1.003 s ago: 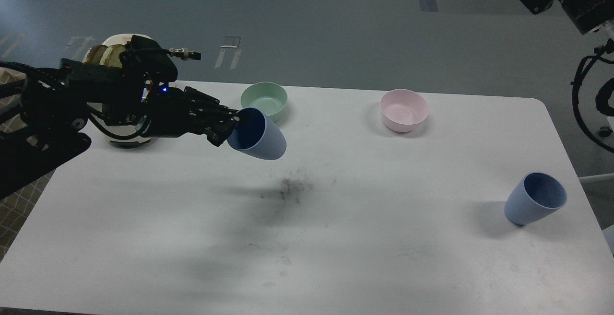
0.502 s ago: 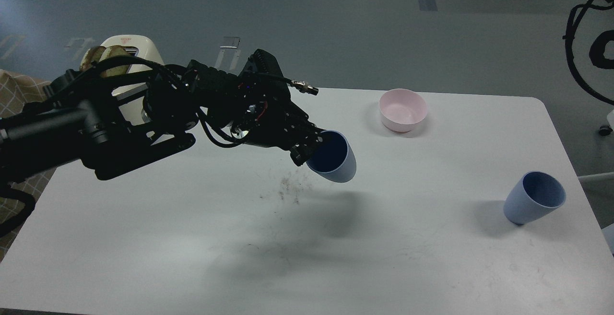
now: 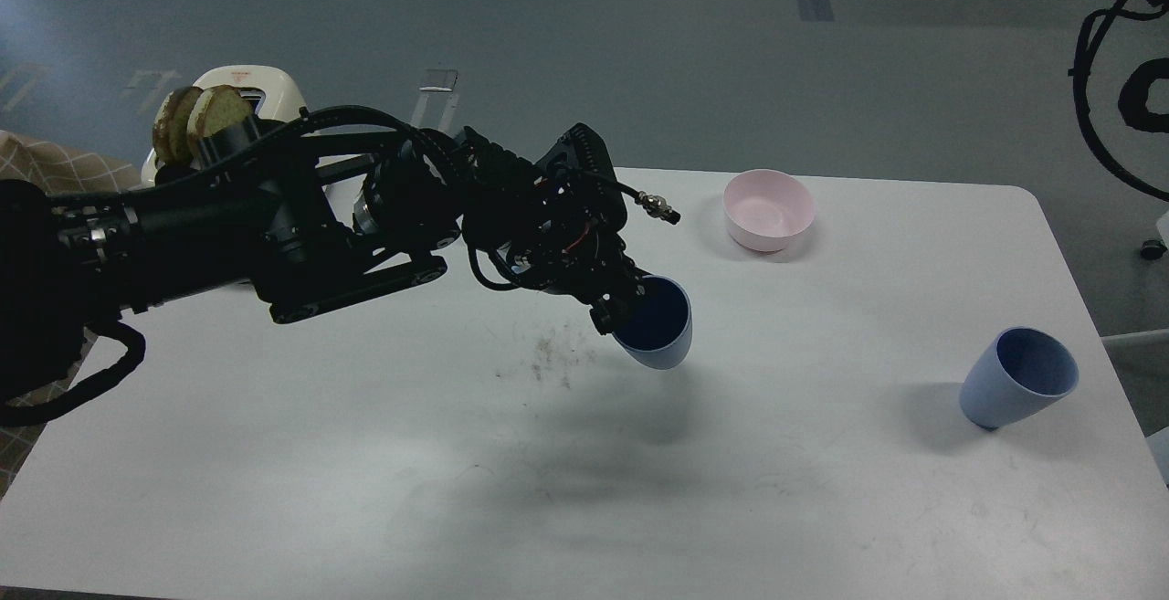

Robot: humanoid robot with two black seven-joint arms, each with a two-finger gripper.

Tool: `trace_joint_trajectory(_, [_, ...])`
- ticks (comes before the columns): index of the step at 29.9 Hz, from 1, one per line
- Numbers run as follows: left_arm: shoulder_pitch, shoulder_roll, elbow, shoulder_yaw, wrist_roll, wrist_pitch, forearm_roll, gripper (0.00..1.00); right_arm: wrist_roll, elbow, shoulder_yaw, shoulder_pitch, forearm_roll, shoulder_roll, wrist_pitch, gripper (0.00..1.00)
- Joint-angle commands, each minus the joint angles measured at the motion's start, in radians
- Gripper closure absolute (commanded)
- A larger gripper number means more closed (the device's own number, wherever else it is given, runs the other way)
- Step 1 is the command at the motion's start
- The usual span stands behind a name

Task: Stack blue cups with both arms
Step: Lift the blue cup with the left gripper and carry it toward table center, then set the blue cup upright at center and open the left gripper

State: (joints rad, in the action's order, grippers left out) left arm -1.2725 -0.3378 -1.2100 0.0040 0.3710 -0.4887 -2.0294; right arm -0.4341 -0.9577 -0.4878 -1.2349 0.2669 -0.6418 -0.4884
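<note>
At about nine o'clock, on the surface (image 3: 274, 454), stands a white toaster (image 3: 265, 89) with browned slices (image 3: 196, 116) poking out of its top; it has no part in the stacking and sits well clear of the working area.

The left arm (image 3: 228, 235) reaches in from there toward the centre. Its left gripper (image 3: 626, 303) is clenched on the rim of the first blue cup (image 3: 659, 331), one finger seemingly inside the mouth and the other on the outer wall (the dark interior hides the detail). The cup hangs above the surface, tilted, mouth toward one o'clock and narrow base down toward six. A rim pinch probably leaves the tapered body free, so it can drop into another cup. Just left of it lies a dark smudge (image 3: 552, 358) on the surface.

At about one o'clock rests the pink bowl (image 3: 768, 207), apart from everything.

At four o'clock, near the right edge, the second blue cup (image 3: 1016, 379) stands on its base, leaning, mouth open upward, likely the receiver. Above it, in the top right corner, only cables of the right arm (image 3: 1110, 98) show; its gripper is out of view.
</note>
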Motion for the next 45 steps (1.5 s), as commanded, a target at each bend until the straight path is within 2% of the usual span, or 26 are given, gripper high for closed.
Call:
trace_joint_trajectory(1, [0.001, -0.001, 0.000, 0.020, 0.002, 0.000, 0.001, 1.00, 0.000, -0.001, 0.000, 0.005, 0.000, -0.006, 0.000, 0.00])
trace_joint_trajectory(18, [0.013, 0.000, 0.029, 0.057, 0.003, 0.000, 0.012, 1.00, -0.002, -0.003, 0.000, 0.011, -0.002, -0.021, 0.000, 0.00])
trace_joint_trajectory(23, [0.015, -0.001, 0.029, 0.057, 0.019, 0.000, 0.020, 0.79, -0.002, -0.003, 0.000, 0.012, -0.003, -0.021, 0.000, 0.00])
trace_joint_trajectory(26, [0.016, 0.002, 0.029, 0.057, 0.022, 0.000, 0.020, 0.71, -0.002, -0.003, 0.000, 0.012, -0.002, -0.021, 0.000, 0.00])
trace_joint_trajectory(34, [0.015, 0.000, 0.029, 0.054, 0.023, 0.000, 0.026, 0.60, -0.002, -0.003, 0.000, 0.012, -0.002, -0.022, 0.000, 0.00])
trace_joint_trajectory(36, [0.010, -0.006, 0.029, 0.054, 0.023, 0.000, 0.054, 0.45, -0.002, -0.003, 0.000, 0.014, -0.002, -0.022, 0.000, 0.00])
trace_joint_trajectory(37, [0.004, -0.012, 0.029, 0.051, 0.022, 0.000, 0.082, 0.27, -0.002, -0.004, 0.000, 0.014, -0.003, -0.022, 0.000, 0.00])
trace_joint_trajectory(38, [0.001, -0.014, 0.029, 0.051, 0.022, 0.000, 0.099, 0.20, -0.002, -0.006, 0.000, 0.015, -0.002, -0.022, 0.000, 0.00])
trace_joint_trajectory(40, [-0.019, -0.018, 0.036, 0.050, 0.017, 0.000, 0.152, 0.14, -0.002, -0.004, 0.000, 0.015, -0.002, -0.022, 0.000, 0.00])
trace_joint_trajectory(45, [-0.033, -0.069, 0.046, 0.025, 0.016, 0.000, 0.227, 0.07, -0.002, -0.004, 0.002, 0.017, -0.002, -0.029, 0.000, 0.00])
